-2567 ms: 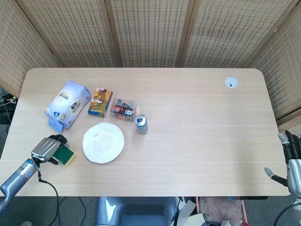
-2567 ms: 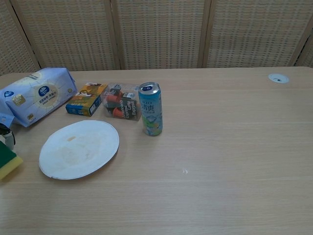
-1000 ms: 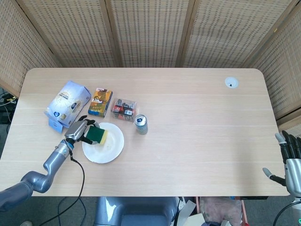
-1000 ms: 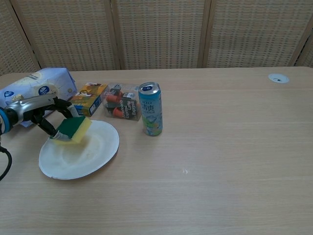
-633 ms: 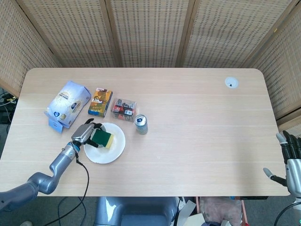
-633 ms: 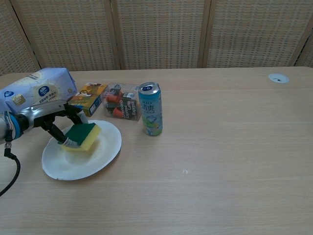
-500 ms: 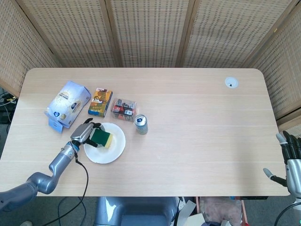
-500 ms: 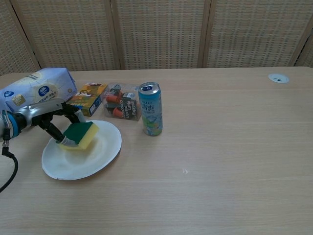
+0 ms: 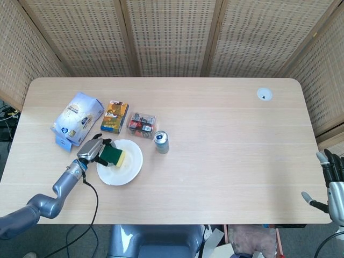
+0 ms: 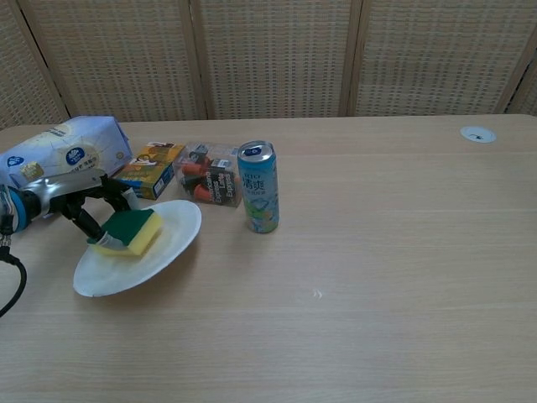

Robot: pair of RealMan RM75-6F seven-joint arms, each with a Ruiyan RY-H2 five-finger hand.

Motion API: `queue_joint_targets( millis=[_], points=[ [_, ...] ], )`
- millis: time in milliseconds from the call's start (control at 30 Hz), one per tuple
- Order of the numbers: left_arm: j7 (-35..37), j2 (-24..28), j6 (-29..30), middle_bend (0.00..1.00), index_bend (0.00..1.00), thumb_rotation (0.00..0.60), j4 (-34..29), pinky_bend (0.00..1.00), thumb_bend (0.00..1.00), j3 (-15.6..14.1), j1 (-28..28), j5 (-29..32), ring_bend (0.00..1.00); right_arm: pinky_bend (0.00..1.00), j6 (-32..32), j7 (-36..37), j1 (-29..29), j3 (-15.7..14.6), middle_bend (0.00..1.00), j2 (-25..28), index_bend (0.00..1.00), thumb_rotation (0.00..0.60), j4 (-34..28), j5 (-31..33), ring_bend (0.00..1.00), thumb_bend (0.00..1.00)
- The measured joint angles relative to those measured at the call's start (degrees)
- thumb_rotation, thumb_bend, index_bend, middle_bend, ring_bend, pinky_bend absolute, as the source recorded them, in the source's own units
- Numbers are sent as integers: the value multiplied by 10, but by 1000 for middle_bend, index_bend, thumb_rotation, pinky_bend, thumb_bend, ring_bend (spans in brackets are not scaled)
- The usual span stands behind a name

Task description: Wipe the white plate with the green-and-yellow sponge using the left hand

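Note:
The white plate (image 9: 126,170) (image 10: 164,245) lies at the table's front left. On its left part sits the green-and-yellow sponge (image 9: 113,156) (image 10: 130,230), green side up, and my left hand (image 9: 91,150) (image 10: 80,206) grips it from the left. In the chest view the plate's near right edge looks lifted a little off the table. My right hand (image 9: 333,180) hangs off the table's front right corner, fingers spread and holding nothing; the chest view does not show it.
Behind the plate stand a blue-white tissue pack (image 9: 78,117) (image 10: 59,158), an orange box (image 9: 115,116) (image 10: 151,169), a clear box of small items (image 9: 142,124) (image 10: 208,174) and a blue drink can (image 9: 161,142) (image 10: 258,186). A round grommet (image 9: 264,94) sits at the far right.
My left hand carried the sponge from the table's left edge onto the plate and rubbed it back and forth; just now it slid left, and the plate shifted and tilted slightly.

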State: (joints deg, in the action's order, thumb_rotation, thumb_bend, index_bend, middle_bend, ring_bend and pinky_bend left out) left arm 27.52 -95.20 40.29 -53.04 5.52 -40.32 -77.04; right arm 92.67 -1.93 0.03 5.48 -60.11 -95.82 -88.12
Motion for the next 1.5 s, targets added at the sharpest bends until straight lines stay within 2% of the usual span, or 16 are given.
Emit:
queue_joint_targets(
  millis=[767, 1067, 1200, 1500],
  points=[
    [-28, -13, 5, 410, 594, 600, -53, 19, 65, -6, -9, -11, 296, 0, 3, 14, -2, -1, 0, 5, 0, 600, 2, -3, 0, 0],
    [-29, 25, 37, 410, 594, 600, -108, 9, 65, 6, -7, -18, 300, 0, 10, 22, -6, -3, 0, 8, 0, 600, 2, -8, 0, 0],
    [-44, 41, 29, 410, 594, 600, -144, 9, 65, 7, -10, -12, 301, 0, 10, 26, -7, -5, 0, 10, 0, 600, 3, -11, 0, 0],
    [-79, 1, -4, 410, 594, 600, -104, 8, 65, 3, -16, 23, 301, 0, 10, 31, -7, -4, 0, 11, 0, 600, 3, -9, 0, 0]
  ],
)
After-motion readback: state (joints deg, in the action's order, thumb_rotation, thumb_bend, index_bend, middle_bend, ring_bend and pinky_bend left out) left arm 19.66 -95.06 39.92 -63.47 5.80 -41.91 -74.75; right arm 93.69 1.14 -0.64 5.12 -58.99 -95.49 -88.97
